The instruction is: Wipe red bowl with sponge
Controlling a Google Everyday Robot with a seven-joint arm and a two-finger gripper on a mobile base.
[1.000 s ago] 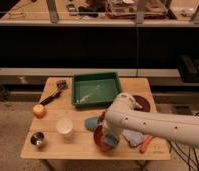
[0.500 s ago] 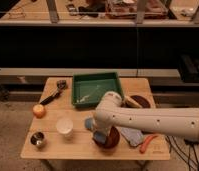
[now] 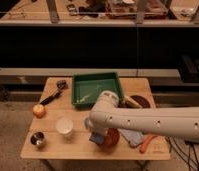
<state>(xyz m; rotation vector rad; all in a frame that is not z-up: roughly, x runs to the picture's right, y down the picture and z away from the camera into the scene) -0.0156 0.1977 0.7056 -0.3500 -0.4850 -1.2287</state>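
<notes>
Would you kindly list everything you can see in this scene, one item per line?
table: one, light wood, centre of view
tray: one, green, back middle of the table
brush-like tool: one, black, back left
round fruit: one, orange, left edge
cup: one, white, front left
metal cup: one, dark silvery, front left corner
red bowl: one, orange-red, front middle, partly under the arm
sponge: one, blue, at the red bowl's left rim
cloth: one, pale grey-blue, right of the red bowl
plate: one, dark maroon, back right
long item: one, orange, front right
arm: one, white, reaching in from the right
gripper: one, down at the sponge, mostly hidden by the arm
</notes>
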